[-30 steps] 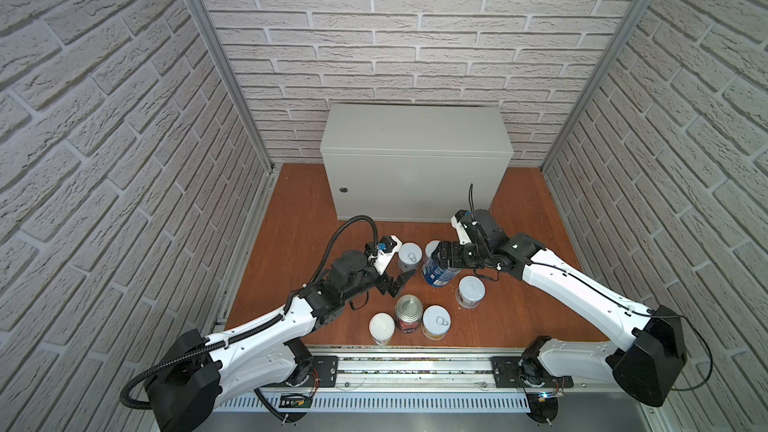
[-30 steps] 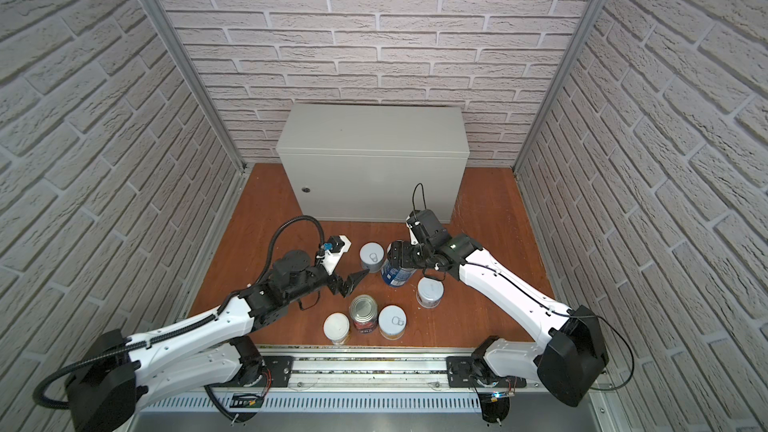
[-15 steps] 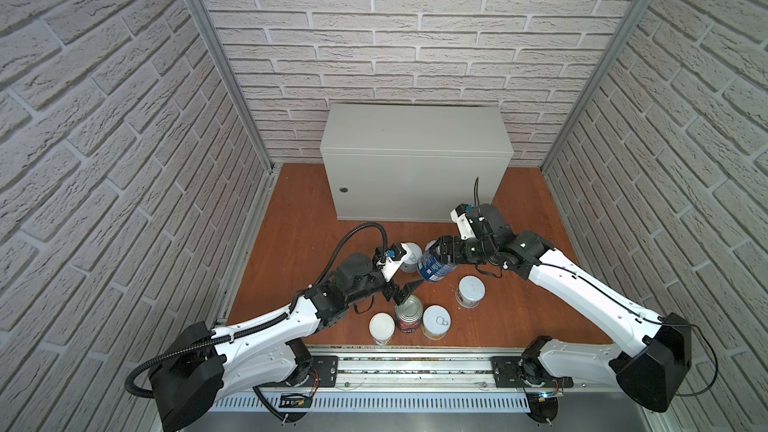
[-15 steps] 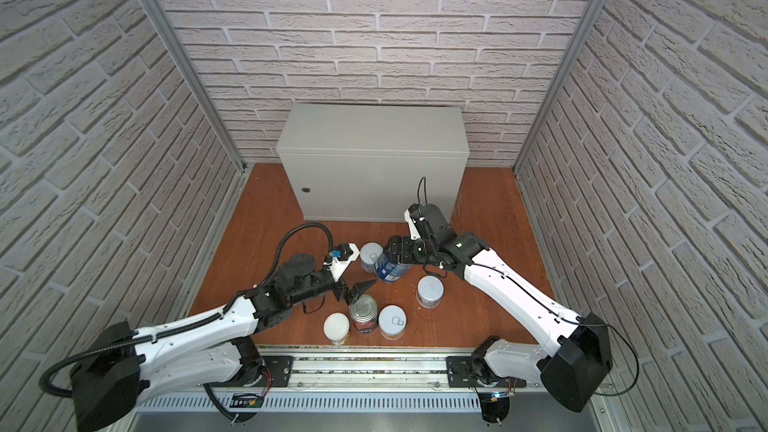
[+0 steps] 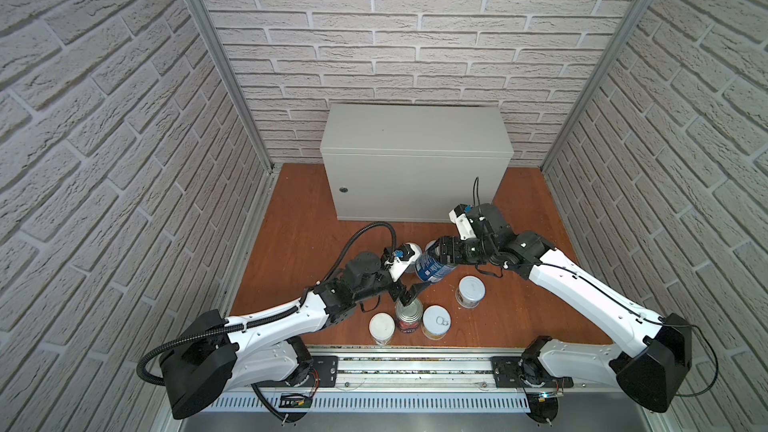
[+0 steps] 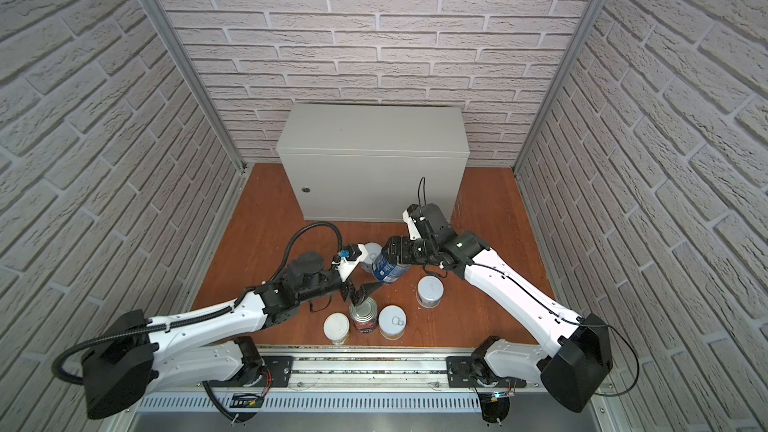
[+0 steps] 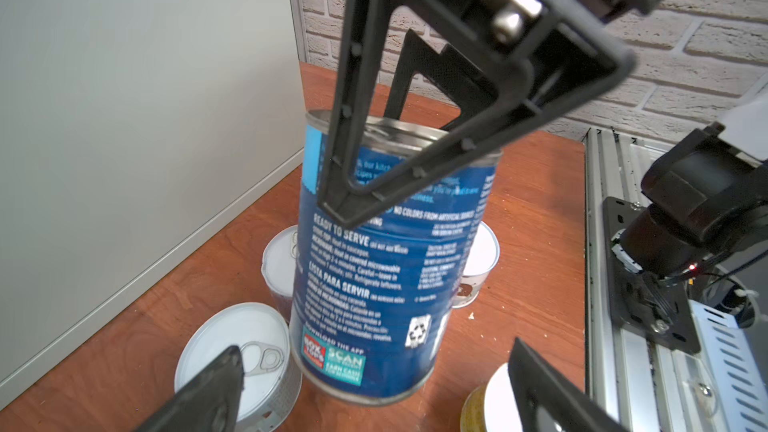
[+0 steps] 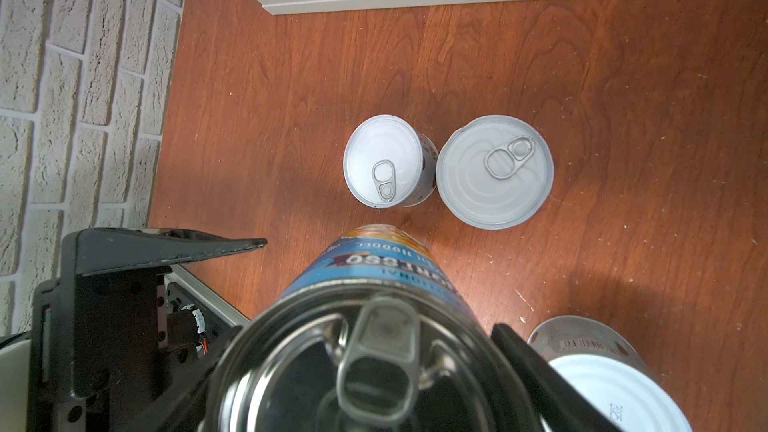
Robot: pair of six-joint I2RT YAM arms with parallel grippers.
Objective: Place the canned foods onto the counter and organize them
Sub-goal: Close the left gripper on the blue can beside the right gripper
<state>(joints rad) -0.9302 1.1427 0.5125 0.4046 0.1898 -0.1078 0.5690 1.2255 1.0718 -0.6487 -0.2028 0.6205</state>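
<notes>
The right jaws pinch the blue-label can [image 5: 432, 268] at its metal top and hold it tilted above the wooden floor [image 5: 299, 243]. The left jaws stand spread wide just over the tomato can [image 5: 409, 317]. White-lidded cans [image 5: 471, 289] stand on the floor, in front of the grey cabinet [image 5: 415, 184].

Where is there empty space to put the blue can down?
The flat top of the light-grey metal cabinet is bare. The reddish wooden floor left of it, up to the brick wall, is free too. It is crowded by the front rail, where short white-lidded cans cluster around the dark tomato-label can.
</notes>
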